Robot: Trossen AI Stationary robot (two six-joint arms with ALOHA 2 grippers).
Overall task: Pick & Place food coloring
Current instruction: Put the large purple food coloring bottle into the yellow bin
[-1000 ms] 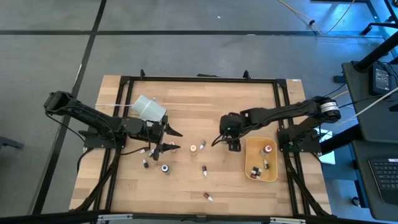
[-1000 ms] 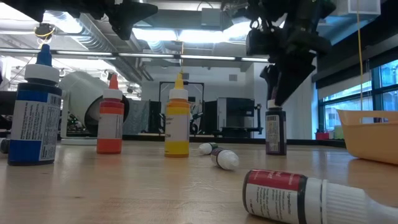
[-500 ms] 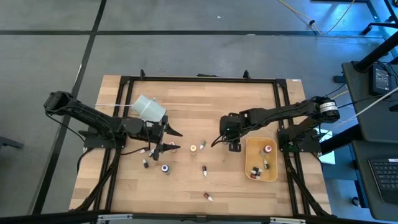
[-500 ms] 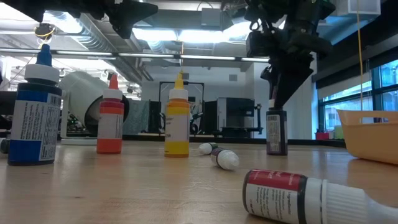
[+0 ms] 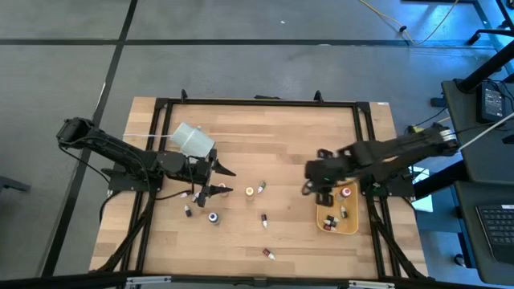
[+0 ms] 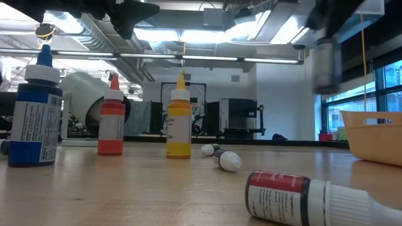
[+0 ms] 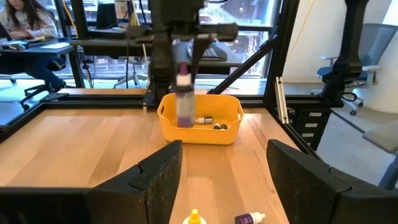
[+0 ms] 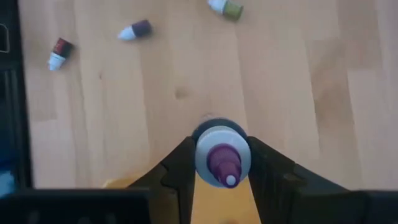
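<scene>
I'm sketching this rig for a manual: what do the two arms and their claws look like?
Both arms are dark, jointed links. The left claw has two slim pointed black fingers; in its wrist view they are broad matte-black wedges. The right claw has matching black fingers. A pale grey joint and thin cables show near the right arm's base.

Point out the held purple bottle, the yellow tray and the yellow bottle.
purple bottle (image 8: 222, 157): right wrist view, its cap.
yellow tray (image 7: 200, 132): left wrist view, front wall.
yellow bottle (image 6: 179, 129): low view, its body.
</scene>
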